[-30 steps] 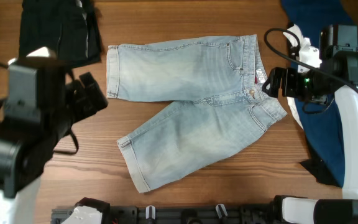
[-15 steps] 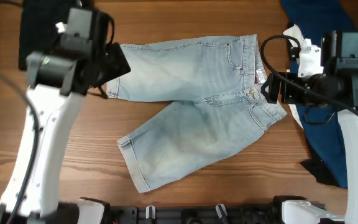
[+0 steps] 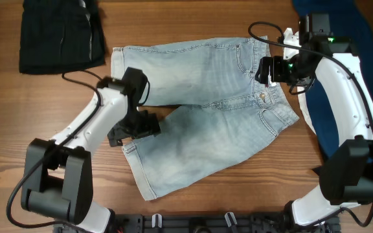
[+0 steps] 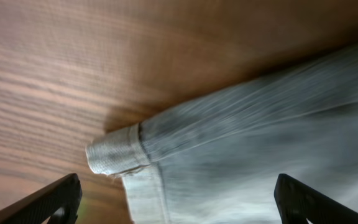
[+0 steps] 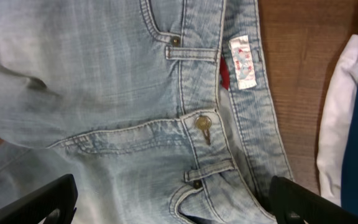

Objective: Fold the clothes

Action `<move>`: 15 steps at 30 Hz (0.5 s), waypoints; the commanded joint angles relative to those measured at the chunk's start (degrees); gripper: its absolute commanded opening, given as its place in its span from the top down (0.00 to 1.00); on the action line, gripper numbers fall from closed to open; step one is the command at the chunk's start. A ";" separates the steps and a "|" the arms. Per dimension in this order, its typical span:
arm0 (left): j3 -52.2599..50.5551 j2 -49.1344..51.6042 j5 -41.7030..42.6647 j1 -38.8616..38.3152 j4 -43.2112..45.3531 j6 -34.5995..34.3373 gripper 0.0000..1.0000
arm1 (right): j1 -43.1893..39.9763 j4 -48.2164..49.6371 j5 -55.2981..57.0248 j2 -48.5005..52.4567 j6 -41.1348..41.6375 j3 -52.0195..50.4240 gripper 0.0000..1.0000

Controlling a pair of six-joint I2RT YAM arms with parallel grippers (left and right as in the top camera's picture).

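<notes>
Pale blue denim shorts (image 3: 199, 123) lie flat on the wooden table, legs to the left, waistband to the right. My left gripper (image 3: 135, 128) is open and empty just above the hem of the near leg (image 4: 114, 155). My right gripper (image 3: 267, 70) is open and empty above the waistband, over the fly button (image 5: 202, 123) and the small white tag (image 5: 242, 62). A black garment (image 3: 60, 32) lies at the back left. A navy garment (image 3: 342, 110) and a white one (image 5: 337, 124) lie at the right.
Bare wooden table (image 3: 44, 116) shows at the left and along the front. The navy pile covers the right edge. A black rail (image 3: 193, 223) runs along the front edge.
My left arm has swung down from the far leg's hem to the near leg's hem. My right gripper has moved down and left over the waistband. The shorts have not moved.
</notes>
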 commanded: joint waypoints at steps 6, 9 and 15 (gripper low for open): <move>-15.04 -0.35 2.43 -0.02 15.41 1.44 0.25 | 0.24 1.60 -1.14 0.59 0.26 0.59 0.00; -15.02 -0.35 0.48 0.02 18.47 0.70 0.90 | 0.24 2.40 -1.09 0.59 0.28 0.59 0.01; -11.87 -0.50 -6.75 10.97 20.90 1.66 0.96 | 0.26 0.55 -1.16 3.21 -0.92 0.59 0.03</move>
